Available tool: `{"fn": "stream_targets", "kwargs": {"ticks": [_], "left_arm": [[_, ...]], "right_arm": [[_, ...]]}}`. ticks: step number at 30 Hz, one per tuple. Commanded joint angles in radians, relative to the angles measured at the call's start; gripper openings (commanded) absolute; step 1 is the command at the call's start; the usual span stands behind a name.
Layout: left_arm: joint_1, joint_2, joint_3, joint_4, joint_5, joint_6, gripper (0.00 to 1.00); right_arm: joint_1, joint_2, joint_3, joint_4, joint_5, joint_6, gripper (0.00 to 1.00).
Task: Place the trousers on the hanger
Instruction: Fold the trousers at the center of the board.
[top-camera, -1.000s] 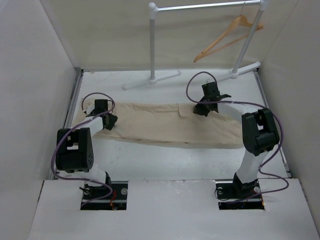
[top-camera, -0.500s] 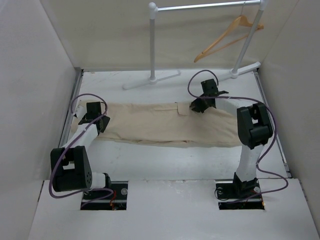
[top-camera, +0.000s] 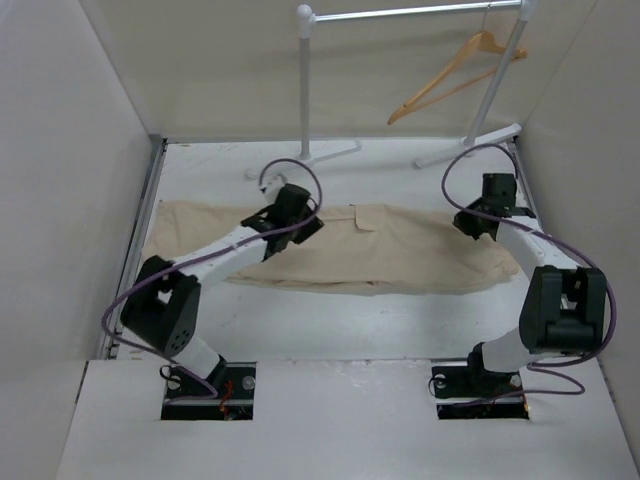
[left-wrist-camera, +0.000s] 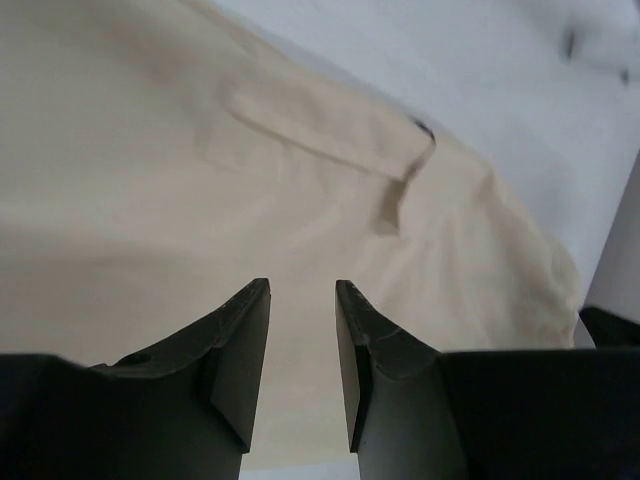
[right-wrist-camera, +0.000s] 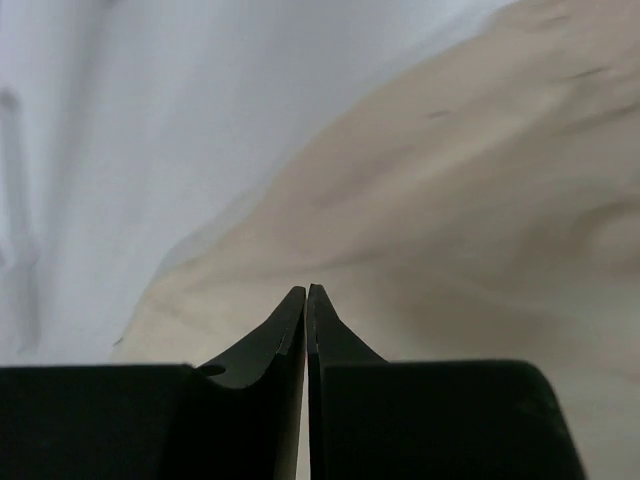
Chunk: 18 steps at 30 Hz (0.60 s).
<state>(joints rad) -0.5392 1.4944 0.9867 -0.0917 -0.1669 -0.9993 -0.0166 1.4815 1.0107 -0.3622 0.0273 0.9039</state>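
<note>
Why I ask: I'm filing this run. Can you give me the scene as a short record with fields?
trousers: spread flat across the table, not on the hanger
hanger: hanging bare on the white rail at the back
left gripper: jaws apart, over the trousers near the pocket, holding nothing
right gripper: jaws together, over the trousers' right end, no cloth seen pinched
task: not yet done
</note>
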Motion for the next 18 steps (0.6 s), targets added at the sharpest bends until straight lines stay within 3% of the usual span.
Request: {"fn": "stream_targets", "kwargs": {"ticks": [1, 5, 11, 14, 18], "left_arm": [[-0.127, 0.125, 0.088, 0.078, 0.061, -0.033, 0.30], [-0.184, 0.231, 0.098, 0.078, 0.063, -0.041, 0.28], [-0.167, 0.210, -0.078, 0.078, 0.067, -0.071, 0.27], [-0.149, 0.141, -0.125, 0.083, 0.073, -0.073, 0.28], [-0.149, 0.046, -0.112, 0.073, 0.093, -0.067, 0.33]], "right_arm": [[-0.070, 0.028, -0.052, -0.026, 0.052, -0.109, 0.09], [-0.110, 0.120, -0.017, -0.034, 0.056, -0.125, 0.09], [-0.107, 0.166, -0.001, -0.035, 0.103, -0.105, 0.10], [-0.112, 0.102, -0.006, -0.021, 0.097, -0.111, 0.22], [-0.127, -0.091, -0.049, -0.038, 0.098, -0.131, 0.49]]}}
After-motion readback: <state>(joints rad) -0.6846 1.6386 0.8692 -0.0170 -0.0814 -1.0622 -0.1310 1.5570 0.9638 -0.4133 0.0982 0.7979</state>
